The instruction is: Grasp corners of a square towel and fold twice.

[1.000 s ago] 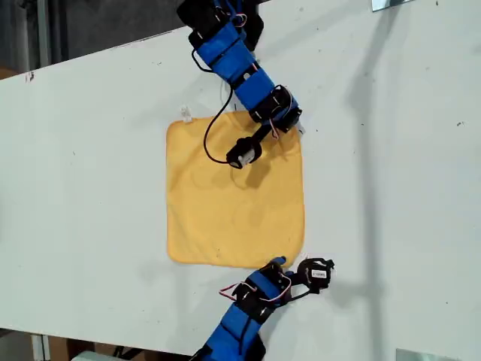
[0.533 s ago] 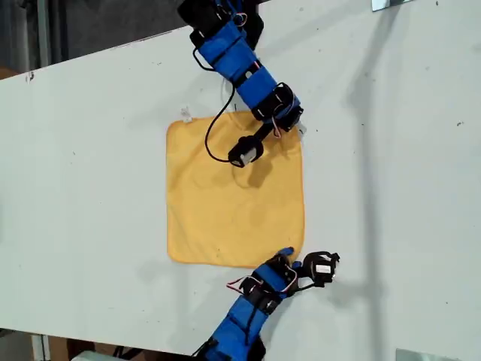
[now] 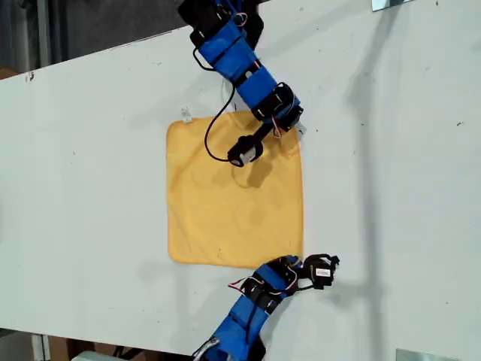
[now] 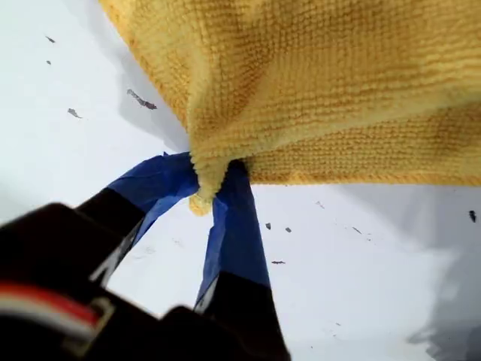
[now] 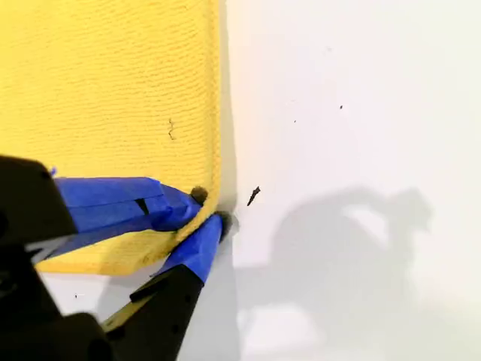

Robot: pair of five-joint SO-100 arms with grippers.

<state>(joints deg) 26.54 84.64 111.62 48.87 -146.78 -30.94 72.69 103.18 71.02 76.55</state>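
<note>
Both grippers are clamped on corners of the towel point(image 3: 233, 195): first gripper point(image 4: 212, 197), second gripper point(image 5: 209, 212).

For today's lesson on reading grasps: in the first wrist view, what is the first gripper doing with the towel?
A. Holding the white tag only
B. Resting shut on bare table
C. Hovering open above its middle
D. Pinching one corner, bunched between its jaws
D: my first gripper is shut on a bunched corner of the yellow-orange towel.
</note>
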